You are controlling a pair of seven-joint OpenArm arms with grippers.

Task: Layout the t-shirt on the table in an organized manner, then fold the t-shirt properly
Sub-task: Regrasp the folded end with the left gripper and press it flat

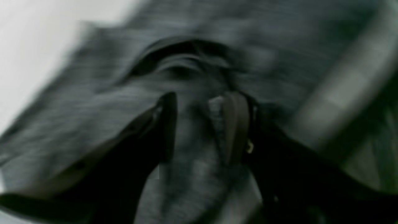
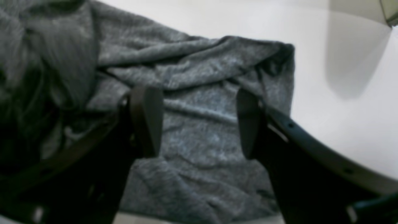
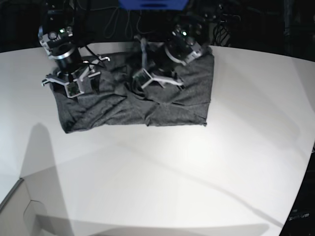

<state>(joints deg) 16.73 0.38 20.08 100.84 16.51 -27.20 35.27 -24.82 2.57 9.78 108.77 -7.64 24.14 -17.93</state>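
Note:
The dark heather-grey t-shirt (image 3: pixel 147 108) lies rumpled in a rough rectangle at the far side of the white table (image 3: pixel 172 172). In the blurred left wrist view, my left gripper (image 1: pixel 202 124) is partly open and empty, moving above the t-shirt (image 1: pixel 77 118), just below the darker neckline (image 1: pixel 180 49). In the base view it (image 3: pixel 152 81) sits over the shirt's upper middle. My right gripper (image 2: pixel 197 121) is open and empty, well above the t-shirt (image 2: pixel 199 71) near its edge. In the base view it (image 3: pixel 74 88) is at the shirt's left end.
Both arm bases and dark cables stand behind the shirt, with a blue object (image 3: pixel 152 4) at the back edge. The table's curved edge runs at the right (image 3: pixel 307 162) and a corner shows at the lower left (image 3: pixel 19 191). White table (image 2: pixel 326 118) lies beside the shirt.

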